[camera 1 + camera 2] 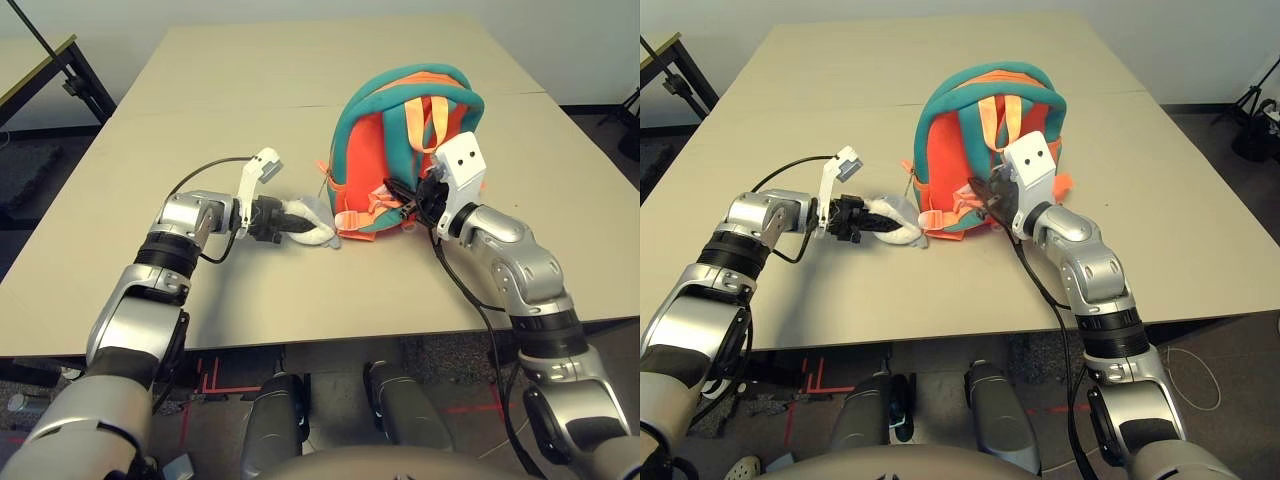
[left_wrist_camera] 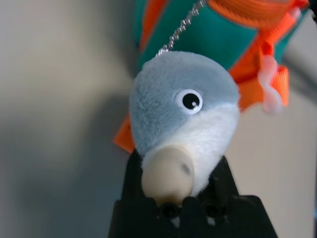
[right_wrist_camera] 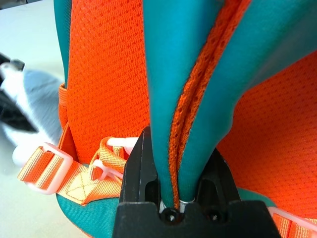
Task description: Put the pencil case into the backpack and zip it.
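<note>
While the right jaws [image 3: 176, 198] pinch a teal fold of the backpack [image 1: 400, 150], the left jaws [image 2: 173, 198] sit narrowly around the plush toy [image 2: 183, 119] chained to it. Upright on the surface [image 1: 250, 90], the orange, teal-trimmed backpack looks closed; I judge packing done, zipping near finished.

The orange backpack [image 1: 405, 150] with teal trim stands upright near the middle of the surface [image 1: 250, 90], pale orange straps facing outward and buckles hanging low, its grey-white plush toy [image 1: 308, 222] lying at about eight o'clock from its base, tethered by a thin chain.
</note>
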`<move>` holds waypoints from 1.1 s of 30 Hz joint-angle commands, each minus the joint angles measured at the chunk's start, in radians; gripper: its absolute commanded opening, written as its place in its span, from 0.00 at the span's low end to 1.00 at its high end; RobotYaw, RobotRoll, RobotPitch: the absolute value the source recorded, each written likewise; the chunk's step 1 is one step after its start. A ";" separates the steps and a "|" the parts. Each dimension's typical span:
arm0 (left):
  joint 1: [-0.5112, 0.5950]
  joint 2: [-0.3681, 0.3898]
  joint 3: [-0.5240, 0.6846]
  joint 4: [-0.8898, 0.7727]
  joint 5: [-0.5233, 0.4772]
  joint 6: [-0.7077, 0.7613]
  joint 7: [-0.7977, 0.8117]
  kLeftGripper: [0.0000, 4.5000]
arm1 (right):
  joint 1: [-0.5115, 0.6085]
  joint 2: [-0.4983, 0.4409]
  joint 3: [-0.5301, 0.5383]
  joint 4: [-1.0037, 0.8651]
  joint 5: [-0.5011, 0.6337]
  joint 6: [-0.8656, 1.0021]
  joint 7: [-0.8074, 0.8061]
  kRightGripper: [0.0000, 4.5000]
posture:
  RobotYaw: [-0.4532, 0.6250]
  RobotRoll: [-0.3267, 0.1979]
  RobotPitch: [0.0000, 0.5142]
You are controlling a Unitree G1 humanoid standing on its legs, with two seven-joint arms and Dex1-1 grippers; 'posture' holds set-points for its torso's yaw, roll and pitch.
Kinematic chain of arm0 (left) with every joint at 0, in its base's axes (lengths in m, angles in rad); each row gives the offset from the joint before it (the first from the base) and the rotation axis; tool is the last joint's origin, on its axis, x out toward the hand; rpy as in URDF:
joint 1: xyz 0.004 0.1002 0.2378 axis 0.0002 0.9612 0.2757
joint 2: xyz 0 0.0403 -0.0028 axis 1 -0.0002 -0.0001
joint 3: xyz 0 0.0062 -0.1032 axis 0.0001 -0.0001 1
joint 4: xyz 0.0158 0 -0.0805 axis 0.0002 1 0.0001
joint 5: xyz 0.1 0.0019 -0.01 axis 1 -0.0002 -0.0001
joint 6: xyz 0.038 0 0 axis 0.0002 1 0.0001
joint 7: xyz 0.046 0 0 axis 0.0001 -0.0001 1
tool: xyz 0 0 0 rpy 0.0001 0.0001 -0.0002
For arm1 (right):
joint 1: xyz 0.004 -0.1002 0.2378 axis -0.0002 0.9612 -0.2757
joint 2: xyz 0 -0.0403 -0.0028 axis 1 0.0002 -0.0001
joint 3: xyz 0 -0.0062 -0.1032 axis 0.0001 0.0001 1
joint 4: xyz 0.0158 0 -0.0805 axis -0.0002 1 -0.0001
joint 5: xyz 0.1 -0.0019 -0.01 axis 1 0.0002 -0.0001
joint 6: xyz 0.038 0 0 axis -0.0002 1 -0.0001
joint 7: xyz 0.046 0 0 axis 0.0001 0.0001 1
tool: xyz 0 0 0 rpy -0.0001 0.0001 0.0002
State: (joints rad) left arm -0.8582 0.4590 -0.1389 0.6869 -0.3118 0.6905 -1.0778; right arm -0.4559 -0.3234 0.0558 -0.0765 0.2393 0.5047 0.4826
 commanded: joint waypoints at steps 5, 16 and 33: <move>0.022 -0.014 0.057 -0.112 -0.008 0.025 0.066 0.85 | -0.015 -0.018 -0.001 0.006 -0.006 0.031 0.011 0.43 | 0.24 0.62 0.20; 0.082 -0.025 0.069 -0.237 -0.021 0.094 0.088 1.00 | 0.053 -0.142 -0.086 -0.187 0.100 0.203 0.078 0.99 | 0.22 0.62 0.22; 0.096 -0.028 0.107 -0.248 -0.024 0.093 0.127 1.00 | 0.270 -0.246 -0.416 -0.301 0.399 0.377 0.103 0.99 | 0.19 0.62 0.23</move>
State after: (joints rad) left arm -0.7730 0.4339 -0.0453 0.4464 -0.3273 0.7881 -0.9646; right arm -0.1976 -0.5745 -0.3356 -0.4010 0.6424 0.9062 0.6016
